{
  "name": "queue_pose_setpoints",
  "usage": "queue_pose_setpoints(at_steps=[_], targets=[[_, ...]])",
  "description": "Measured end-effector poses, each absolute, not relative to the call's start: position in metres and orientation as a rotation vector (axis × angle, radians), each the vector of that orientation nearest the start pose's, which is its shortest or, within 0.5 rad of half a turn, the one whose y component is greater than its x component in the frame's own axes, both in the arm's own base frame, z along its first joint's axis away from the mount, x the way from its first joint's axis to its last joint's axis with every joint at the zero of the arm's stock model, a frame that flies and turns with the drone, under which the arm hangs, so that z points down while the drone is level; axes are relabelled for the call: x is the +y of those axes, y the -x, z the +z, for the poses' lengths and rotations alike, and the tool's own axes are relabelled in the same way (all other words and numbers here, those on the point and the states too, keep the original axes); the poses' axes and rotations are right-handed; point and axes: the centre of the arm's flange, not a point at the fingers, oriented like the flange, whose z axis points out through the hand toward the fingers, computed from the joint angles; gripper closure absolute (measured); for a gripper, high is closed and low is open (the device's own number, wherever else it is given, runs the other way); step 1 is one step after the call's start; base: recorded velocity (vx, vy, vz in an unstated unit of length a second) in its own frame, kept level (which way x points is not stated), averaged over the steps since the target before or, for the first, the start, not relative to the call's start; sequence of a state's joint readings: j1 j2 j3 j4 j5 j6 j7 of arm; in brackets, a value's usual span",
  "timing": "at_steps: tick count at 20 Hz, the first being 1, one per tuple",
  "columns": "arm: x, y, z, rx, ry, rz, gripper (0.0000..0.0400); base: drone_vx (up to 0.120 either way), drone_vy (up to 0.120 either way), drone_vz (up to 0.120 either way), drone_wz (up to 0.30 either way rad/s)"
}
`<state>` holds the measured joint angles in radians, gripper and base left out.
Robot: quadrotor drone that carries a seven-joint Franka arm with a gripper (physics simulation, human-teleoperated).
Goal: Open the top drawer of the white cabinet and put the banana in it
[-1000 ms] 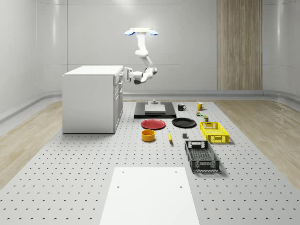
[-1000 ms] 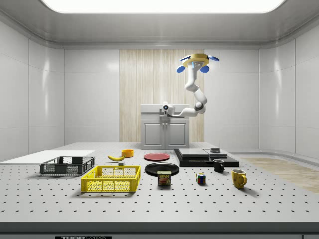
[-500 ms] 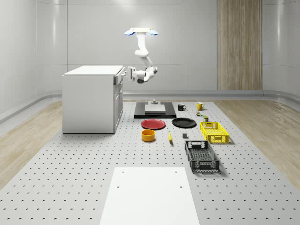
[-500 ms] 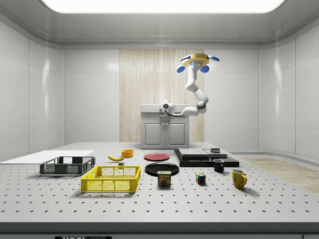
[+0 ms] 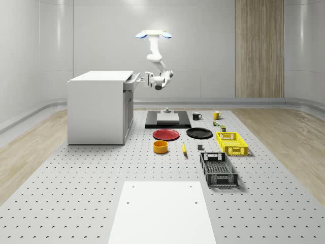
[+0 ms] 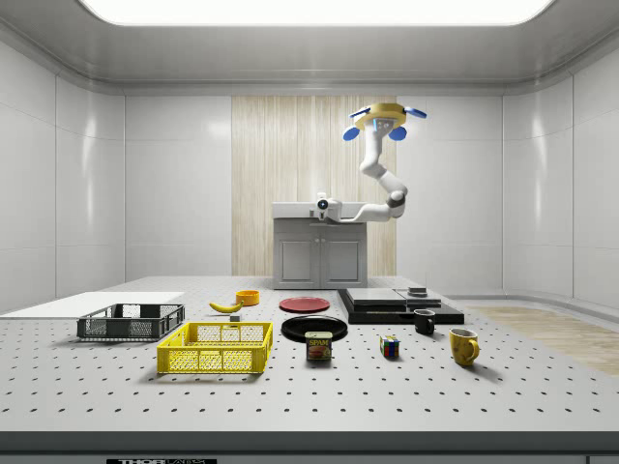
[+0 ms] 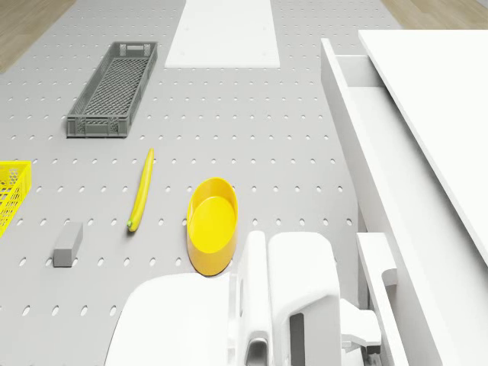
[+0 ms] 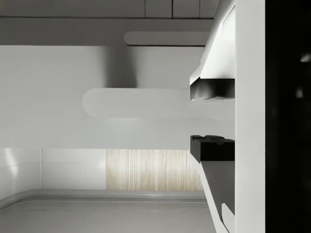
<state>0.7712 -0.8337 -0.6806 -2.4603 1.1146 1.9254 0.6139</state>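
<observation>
The white cabinet (image 5: 99, 107) stands at the whole-scene view's left, its top drawer (image 5: 131, 84) pulled partway out; its hollow (image 7: 357, 82) is visible from the drone. My gripper (image 5: 140, 80) is at the drawer front, level with the cabinet top. In the wrist view its dark fingers (image 8: 212, 89) sit above and below the drawer handle (image 8: 141, 103), shut on it. The drone (image 5: 153, 34) hovers high, just right of the cabinet, with the arm bent down and back toward the drawer. The banana (image 5: 184, 148) lies on the table beside a yellow bowl (image 5: 160, 147).
A red plate (image 5: 166, 134), black plate (image 5: 199, 133), yellow crate (image 5: 231, 143) and grey crate (image 5: 218, 169) lie right of the cabinet. A black slab (image 5: 168, 119), mugs (image 5: 196, 116) and small items sit behind. A white sheet (image 5: 160, 211) covers the near table.
The gripper has moved away from the cabinet toward the whole-scene view's right and slightly up, and the top drawer has slid out with it. The drone drifted slightly right.
</observation>
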Motion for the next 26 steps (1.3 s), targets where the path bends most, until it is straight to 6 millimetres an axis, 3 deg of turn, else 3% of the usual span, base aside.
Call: queue_pose_setpoints(at_steps=[5, 6, 7, 9, 13, 18, 26], targets=[[0.0301, -0.3660, 0.5938, 0.612, 1.493, 0.609, 0.0296, 0.000, 0.112, 0.000, 0.000], [0.0294, -0.3661, 0.5946, 0.612, 1.491, 0.610, 0.0273, 0.000, 0.000, 0.000, 0.000], [0.0288, -0.3661, 0.5952, 0.611, 1.490, 0.610, 0.0212, 0.000, 0.000, 0.000, 0.000], [0.0279, -0.3662, 0.5960, 0.611, 1.488, 0.611, 0.0129, 0.000, 0.000, 0.000, 0.000], [0.0270, -0.3663, 0.5969, 0.611, 1.486, 0.612, 0.0047, 0.000, 0.000, 0.000, 0.000], [0.0266, -0.3664, 0.5972, 0.611, 1.484, 0.612, 0.0014, 0.000, 0.000, 0.000, 0.000], [0.0264, -0.3664, 0.5973, 0.611, 1.484, 0.613, 0.0002, 0.000, 0.000, 0.000, 0.000]])
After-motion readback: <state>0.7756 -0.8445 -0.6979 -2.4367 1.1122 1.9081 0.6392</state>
